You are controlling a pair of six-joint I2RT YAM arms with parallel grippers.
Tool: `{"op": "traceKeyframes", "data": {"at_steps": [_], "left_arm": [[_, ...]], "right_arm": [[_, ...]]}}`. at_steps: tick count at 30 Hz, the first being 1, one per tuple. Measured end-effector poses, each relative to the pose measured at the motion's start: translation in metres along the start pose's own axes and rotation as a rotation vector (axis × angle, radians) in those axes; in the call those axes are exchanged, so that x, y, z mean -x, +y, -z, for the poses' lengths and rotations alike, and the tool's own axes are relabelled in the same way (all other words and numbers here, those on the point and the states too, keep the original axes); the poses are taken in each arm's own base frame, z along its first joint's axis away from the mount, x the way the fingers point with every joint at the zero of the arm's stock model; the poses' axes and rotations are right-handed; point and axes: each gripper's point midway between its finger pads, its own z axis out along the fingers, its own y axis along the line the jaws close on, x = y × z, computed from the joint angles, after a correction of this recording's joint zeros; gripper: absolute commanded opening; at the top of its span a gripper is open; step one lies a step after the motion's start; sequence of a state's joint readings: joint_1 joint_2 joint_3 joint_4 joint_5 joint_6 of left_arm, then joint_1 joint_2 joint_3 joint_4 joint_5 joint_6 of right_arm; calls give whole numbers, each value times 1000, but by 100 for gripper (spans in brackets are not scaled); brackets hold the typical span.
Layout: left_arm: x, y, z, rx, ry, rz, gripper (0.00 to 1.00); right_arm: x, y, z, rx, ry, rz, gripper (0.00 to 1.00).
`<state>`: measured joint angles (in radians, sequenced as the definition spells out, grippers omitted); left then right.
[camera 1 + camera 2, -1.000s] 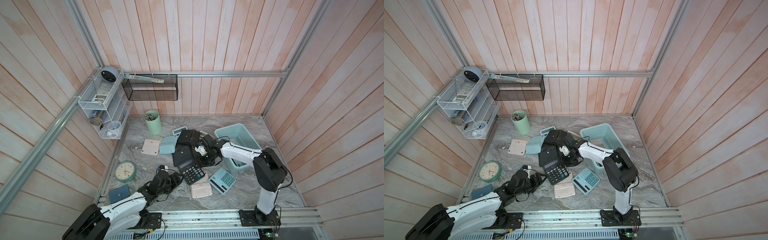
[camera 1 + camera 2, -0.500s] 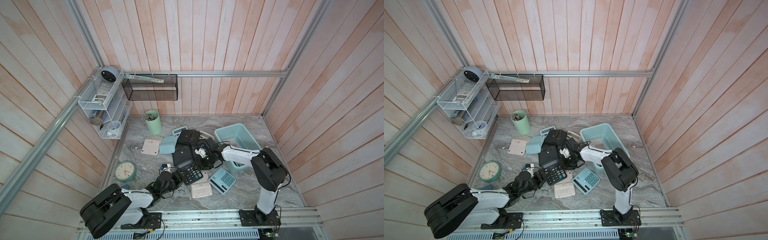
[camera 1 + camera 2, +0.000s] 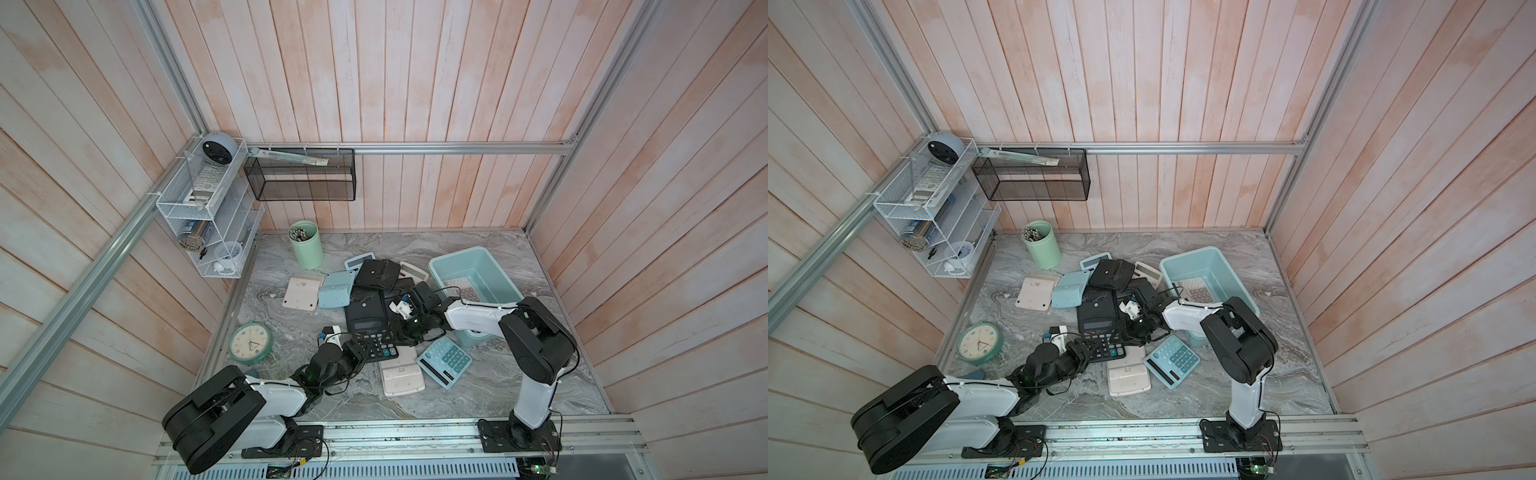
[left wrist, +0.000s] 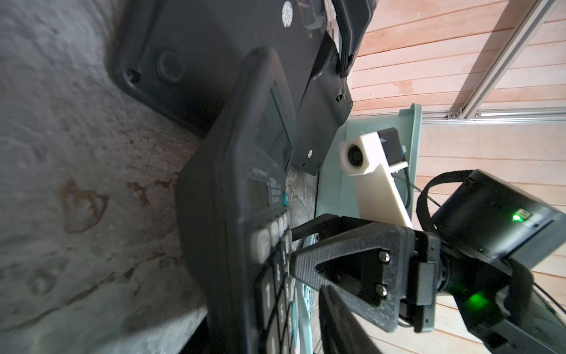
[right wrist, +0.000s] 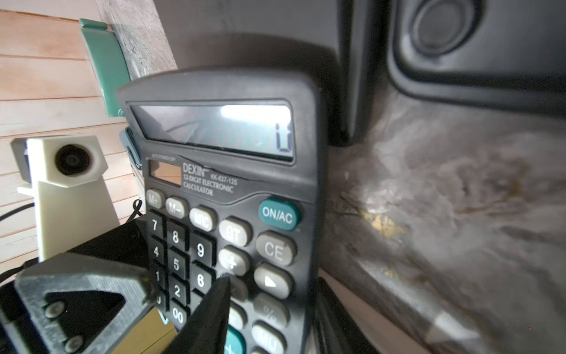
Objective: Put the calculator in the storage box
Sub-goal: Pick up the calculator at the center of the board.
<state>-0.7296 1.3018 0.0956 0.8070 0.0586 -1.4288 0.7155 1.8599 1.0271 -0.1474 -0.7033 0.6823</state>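
The black DEXIN calculator (image 3: 371,332) is face up just below the middle in both top views, just above the marble tabletop (image 3: 478,386). Its upper end meets a dark, face-down calculator (image 3: 362,306), and its lower end overlaps a white one (image 3: 401,374), also face down. It is outside the storage box (image 3: 459,266), which stands close by to its upper right with a light-keyed calculator (image 3: 461,291) resting inside.

The left gripper (image 3: 358,353) reaches in from the lower left and meets the black calculator's lower left corner. The right gripper (image 3: 402,332) comes in from the right, across the near end of the box, to the calculator's right edge.

The left wrist view shows the right gripper's fingers (image 4: 352,239) a narrow gap apart, tips at the keypad. The right wrist view shows one left finger (image 5: 76,272) at the calculator's side edge. I cannot tell whether either pair actually clamps it. A teal calculator (image 3: 444,360) lies to the lower right of the black one.
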Motion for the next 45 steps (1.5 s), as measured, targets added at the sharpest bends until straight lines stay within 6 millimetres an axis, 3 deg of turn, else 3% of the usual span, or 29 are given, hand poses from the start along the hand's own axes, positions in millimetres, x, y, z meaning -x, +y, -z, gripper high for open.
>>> {"op": "traceKeyframes", "data": {"at_steps": [5,10,20,24,31,41,45], "left_arm": [[0,-2,0,0,2,-12,7],[6,-16,6,-18,-7,-39,1],[43,-74,48,6,-67,-215,0],[55,-82,64,32,-51,-265,0],[38,-88,66,33,141,-292,0],[21,-109,69,-111,332,-231,0],[16,-109,64,-162,382,-176,0]], "right_arm": [[2,7,0,37,-9,-9,48],[3,17,13,57,-35,11,52],[24,57,89,106,-188,145,65],[38,78,124,115,-256,225,72],[53,105,164,120,-323,345,73],[66,106,193,130,-342,383,72],[65,106,189,177,-300,380,70]]}}
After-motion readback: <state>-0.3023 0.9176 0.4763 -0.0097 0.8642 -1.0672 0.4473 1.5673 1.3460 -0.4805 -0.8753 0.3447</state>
